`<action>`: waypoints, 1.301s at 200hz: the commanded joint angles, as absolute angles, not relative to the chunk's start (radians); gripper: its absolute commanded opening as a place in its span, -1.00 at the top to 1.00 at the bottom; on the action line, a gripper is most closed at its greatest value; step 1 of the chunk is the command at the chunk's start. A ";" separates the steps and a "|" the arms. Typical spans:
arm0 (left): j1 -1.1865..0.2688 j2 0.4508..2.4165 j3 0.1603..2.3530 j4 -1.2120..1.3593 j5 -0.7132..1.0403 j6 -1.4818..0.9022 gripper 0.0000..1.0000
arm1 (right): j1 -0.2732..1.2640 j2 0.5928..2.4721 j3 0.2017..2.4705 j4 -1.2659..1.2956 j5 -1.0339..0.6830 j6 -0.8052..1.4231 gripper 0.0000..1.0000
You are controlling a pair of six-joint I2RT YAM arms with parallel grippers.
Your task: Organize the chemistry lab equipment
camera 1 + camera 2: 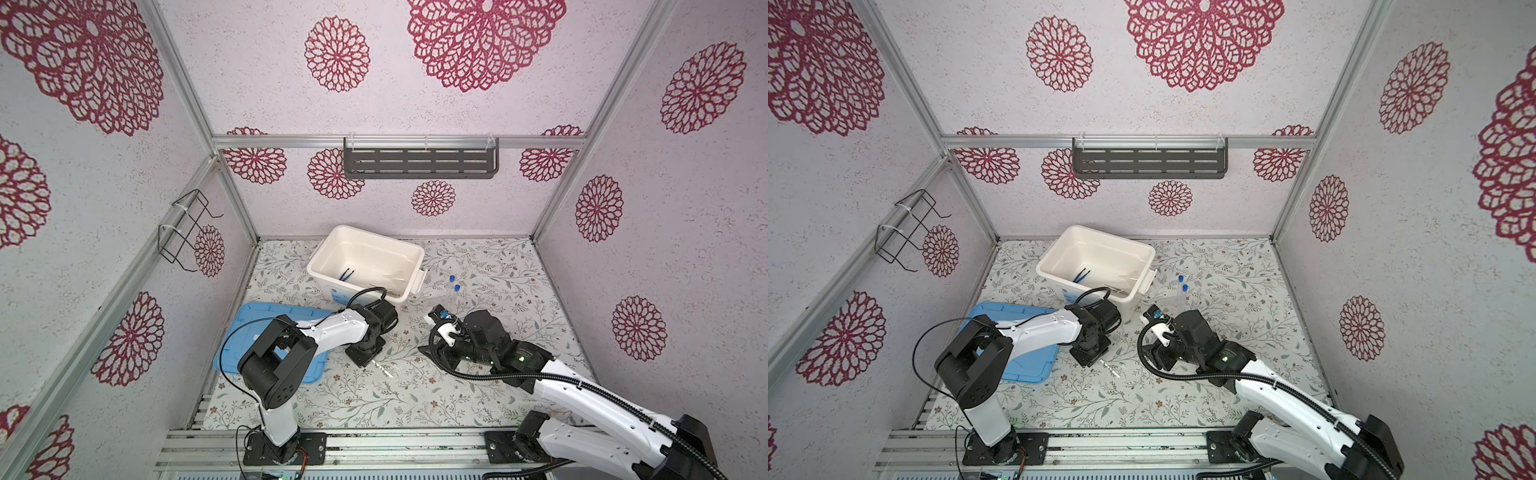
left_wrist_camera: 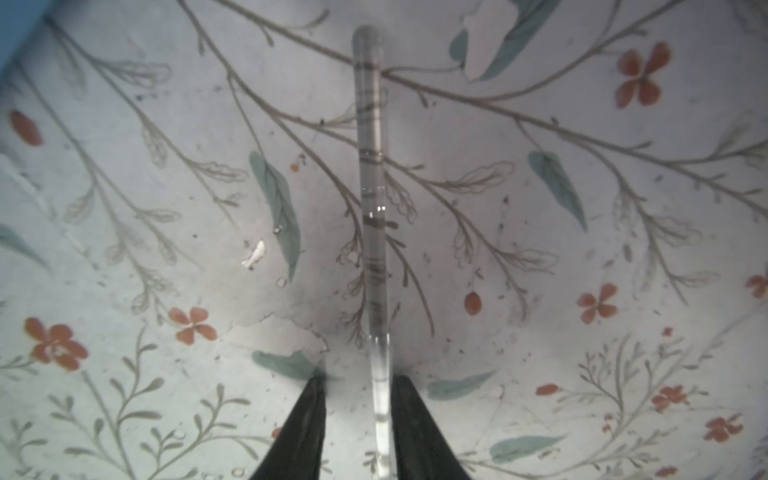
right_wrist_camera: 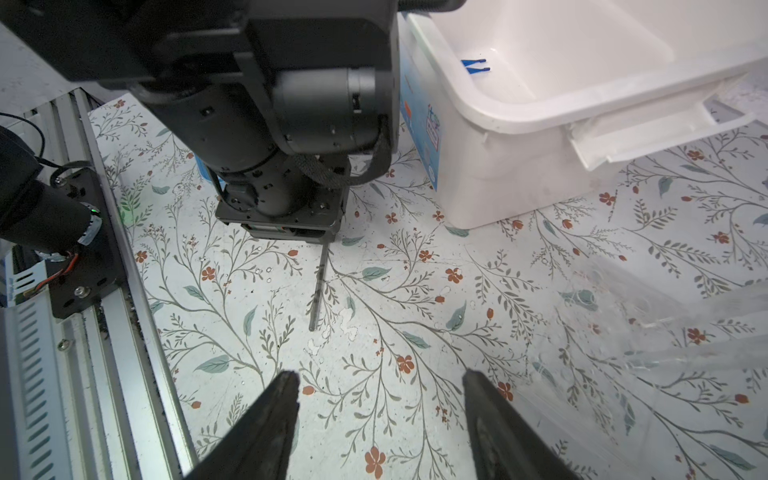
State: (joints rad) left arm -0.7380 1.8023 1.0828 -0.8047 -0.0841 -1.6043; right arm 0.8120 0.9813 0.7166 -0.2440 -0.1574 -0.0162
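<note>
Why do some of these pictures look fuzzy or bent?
In both top views the wide lens splays the metal posts outward; in the left wrist view the mat blurs toward its edges and the glass rod glints white at one end; in the right wrist view the clear glassware is a smear.

The table cover [image 1: 374, 399] was pale, printed with grey-green vines, teal leaves and small rust-red flowers. The walls [image 1: 270, 62] were speckled white with crimson, lace-like rosettes. The box [image 1: 365, 249] was creamy white with a blue label on its side, and the lid [image 1: 266, 309] was light blue. The tweezers [image 1: 346, 274] were dark blue. The test tubes [image 1: 453, 293] were clear with blue caps. The rod [image 2: 374, 208] looked clear, the vine print showing through it. My left fingers [image 2: 305, 428] and right fingers [image 3: 270, 424] were black.
</note>
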 commanded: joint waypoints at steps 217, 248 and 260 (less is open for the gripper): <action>-0.746 1.706 1.056 -0.862 0.021 -1.674 0.92 | 1.047 1.116 0.560 -0.068 -0.103 0.024 -0.35; -0.748 1.709 1.047 -0.842 0.038 -1.684 0.91 | 1.075 1.188 0.536 0.025 -0.078 -0.004 -0.36; -0.751 1.707 1.048 -0.831 0.046 -1.691 0.92 | 1.109 1.219 0.525 0.049 -0.045 -0.053 -0.36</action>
State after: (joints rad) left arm -0.7391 1.7264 1.0386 -0.8280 0.0406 -1.6581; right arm 1.0599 1.1809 0.5320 -0.0650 -0.1085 0.0059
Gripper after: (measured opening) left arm 0.069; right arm 0.681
